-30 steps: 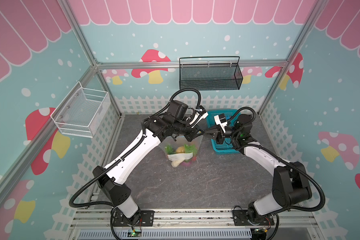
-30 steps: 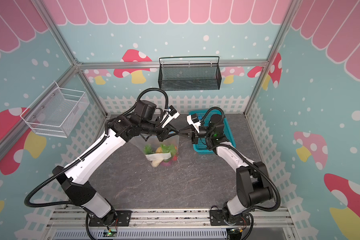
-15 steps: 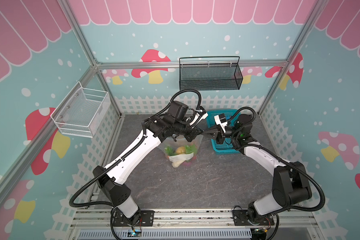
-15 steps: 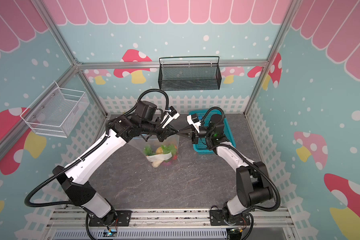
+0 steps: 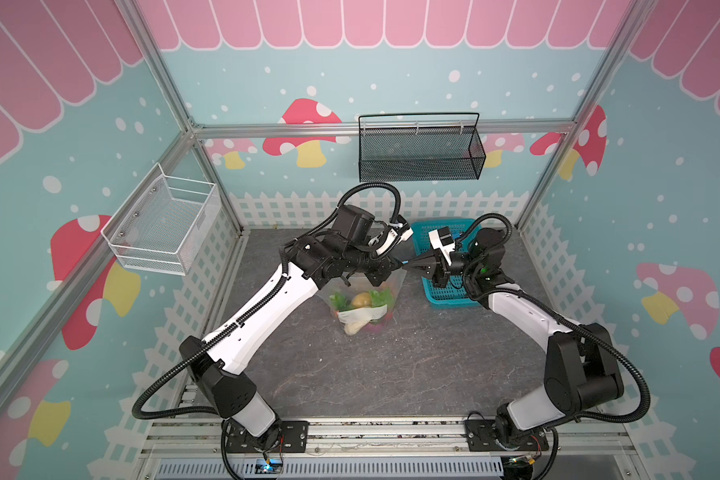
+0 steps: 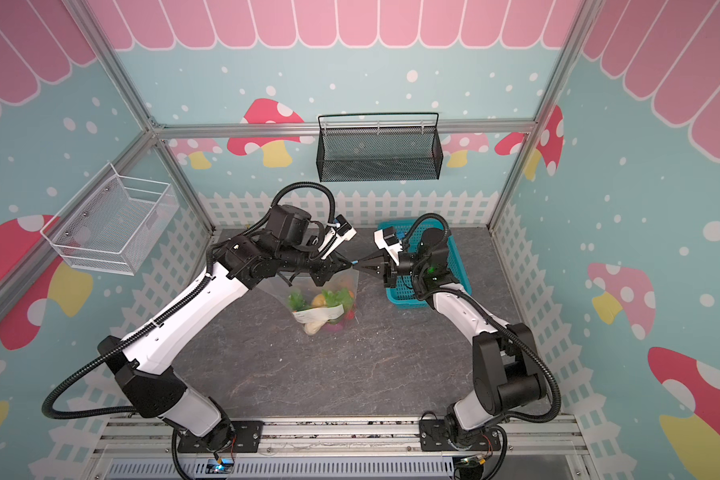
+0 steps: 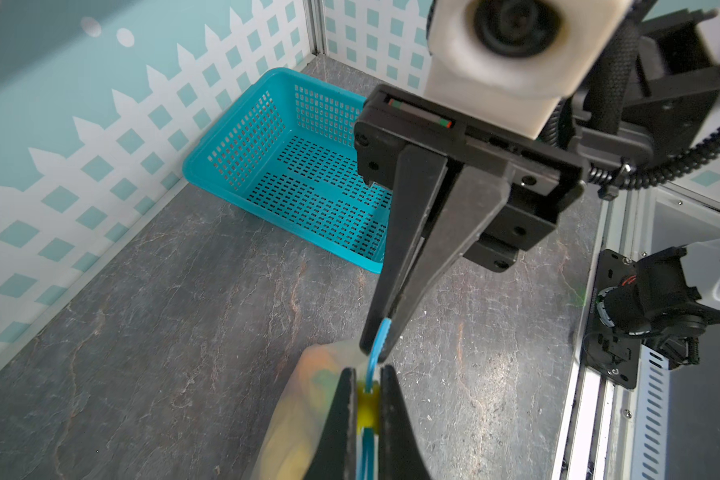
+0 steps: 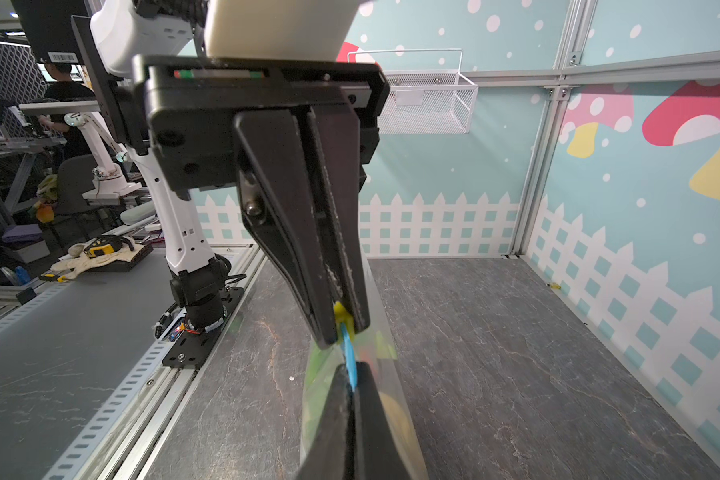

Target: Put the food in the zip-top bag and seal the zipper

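Note:
The zip-top bag (image 5: 385, 291) (image 6: 285, 286) hangs just above the table's middle, stretched between both grippers. The food (image 5: 362, 299) (image 6: 319, 300) sits in its bottom: green, yellow, white and red pieces behind a white label. My left gripper (image 7: 366, 374) (image 5: 395, 262) is shut on the yellow slider tab (image 7: 367, 409) (image 8: 341, 313) of the zipper (image 7: 374, 360) (image 8: 349, 360). My right gripper (image 8: 352, 370) (image 5: 410, 262) is shut on the light blue zipper's end, tip to tip with the left one. In both wrist views the bag's body (image 7: 304, 395) (image 8: 321, 386) is a blur below the fingers.
A turquoise lattice basket (image 5: 445, 295) (image 7: 308, 187) stands on the table at the back right, under the right arm, and shows nothing inside. A black mesh basket (image 5: 418, 153) hangs on the back wall. A white wire basket (image 5: 163, 226) hangs on the left wall.
My left gripper's jaws have closed on the yellow slider tab. Both arms and the bag have hardly moved.

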`<state>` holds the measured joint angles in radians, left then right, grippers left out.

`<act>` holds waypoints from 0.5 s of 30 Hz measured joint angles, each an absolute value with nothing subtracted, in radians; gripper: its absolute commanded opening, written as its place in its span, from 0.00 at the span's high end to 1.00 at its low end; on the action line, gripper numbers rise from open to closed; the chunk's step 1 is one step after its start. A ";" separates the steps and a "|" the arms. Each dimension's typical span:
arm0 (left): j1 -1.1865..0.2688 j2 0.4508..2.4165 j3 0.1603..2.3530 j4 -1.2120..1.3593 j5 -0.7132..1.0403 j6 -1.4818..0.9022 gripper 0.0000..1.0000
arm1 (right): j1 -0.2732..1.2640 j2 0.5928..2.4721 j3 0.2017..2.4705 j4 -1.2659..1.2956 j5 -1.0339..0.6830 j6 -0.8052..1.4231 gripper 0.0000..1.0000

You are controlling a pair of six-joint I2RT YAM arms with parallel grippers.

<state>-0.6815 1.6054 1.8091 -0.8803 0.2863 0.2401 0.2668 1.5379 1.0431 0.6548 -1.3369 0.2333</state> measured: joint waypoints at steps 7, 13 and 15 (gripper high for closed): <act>-0.676 1.572 1.776 -0.891 0.242 0.241 0.95 | 0.251 1.538 1.043 0.655 -1.337 0.233 1.00; -0.672 1.538 1.745 -0.910 0.199 0.240 0.95 | 0.236 1.537 1.043 0.655 -1.336 0.233 1.00; -0.672 1.523 1.734 -0.918 0.182 0.240 0.95 | 0.231 1.534 1.043 0.655 -1.336 0.233 1.00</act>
<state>-0.6716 1.5234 1.7336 -0.9180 0.1818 0.2398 0.2306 1.5345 1.0431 0.6548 -1.3365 0.2333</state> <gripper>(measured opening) 0.056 0.045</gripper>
